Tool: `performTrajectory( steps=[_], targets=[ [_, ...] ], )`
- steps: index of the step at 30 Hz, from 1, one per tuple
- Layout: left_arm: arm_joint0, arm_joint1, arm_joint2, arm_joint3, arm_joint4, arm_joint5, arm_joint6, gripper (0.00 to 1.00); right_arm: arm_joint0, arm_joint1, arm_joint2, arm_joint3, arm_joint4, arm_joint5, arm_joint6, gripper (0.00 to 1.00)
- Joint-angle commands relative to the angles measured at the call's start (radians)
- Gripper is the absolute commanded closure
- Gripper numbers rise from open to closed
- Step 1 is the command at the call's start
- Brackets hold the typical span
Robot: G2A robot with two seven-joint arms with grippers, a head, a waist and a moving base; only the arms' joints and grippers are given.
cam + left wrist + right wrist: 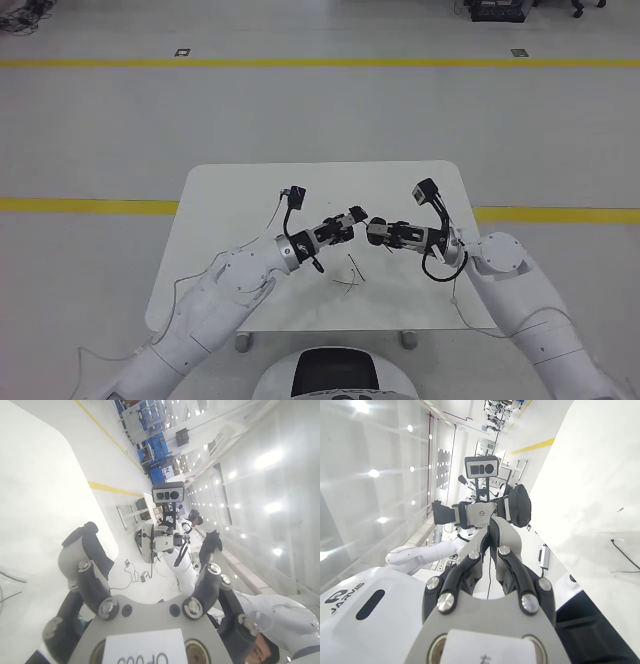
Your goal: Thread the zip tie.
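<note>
Thin black zip ties (352, 272) lie loose on the white table (230, 200), just on the near side of both grippers; one zip tie (623, 556) also shows in the right wrist view. My left gripper (147, 542) hangs open above the table's middle, its fingers (86, 546) spread wide with nothing between them. My right gripper (492, 525) is shut and points straight at the open left gripper (480, 510), tips nearly touching. A thin dark line runs behind its pads (495, 536); I cannot tell whether it is a zip tie. From above, the left gripper (357, 214) and right gripper (371, 232) meet tip to tip.
The far half of the table (582, 487) is bare white surface. Grey floor with yellow lines (320, 63) surrounds it. Cables and a small box (143, 576) lie on the floor beyond the table's edge.
</note>
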State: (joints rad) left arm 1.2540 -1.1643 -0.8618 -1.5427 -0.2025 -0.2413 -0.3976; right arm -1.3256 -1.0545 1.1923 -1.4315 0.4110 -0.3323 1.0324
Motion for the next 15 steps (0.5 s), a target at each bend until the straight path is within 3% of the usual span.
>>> performTrajectory(
  steps=[1, 3, 5, 10, 15],
  targets=[
    [-0.001, 0.000, -0.001, 0.003, 0.004, 0.004, 0.004, 0.70, 0.002, -0.001, -0.003, 0.006, 0.004, -0.007, 0.003, 1.00],
    [-0.001, -0.001, -0.003, 0.004, 0.004, 0.004, 0.004, 0.82, 0.004, -0.001, -0.006, 0.008, 0.008, -0.008, 0.009, 1.00],
    [0.001, -0.001, -0.004, 0.004, 0.005, 0.005, 0.001, 0.88, 0.006, -0.002, -0.006, 0.013, 0.012, -0.008, 0.016, 1.00],
    [0.002, -0.001, -0.003, 0.004, -0.001, 0.012, -0.011, 0.84, 0.012, -0.004, -0.012, 0.022, 0.012, -0.008, 0.021, 1.00],
    [0.001, -0.002, -0.001, 0.007, -0.004, 0.015, -0.024, 0.91, 0.019, -0.008, -0.017, 0.030, 0.009, -0.008, 0.019, 1.00]
  ],
)
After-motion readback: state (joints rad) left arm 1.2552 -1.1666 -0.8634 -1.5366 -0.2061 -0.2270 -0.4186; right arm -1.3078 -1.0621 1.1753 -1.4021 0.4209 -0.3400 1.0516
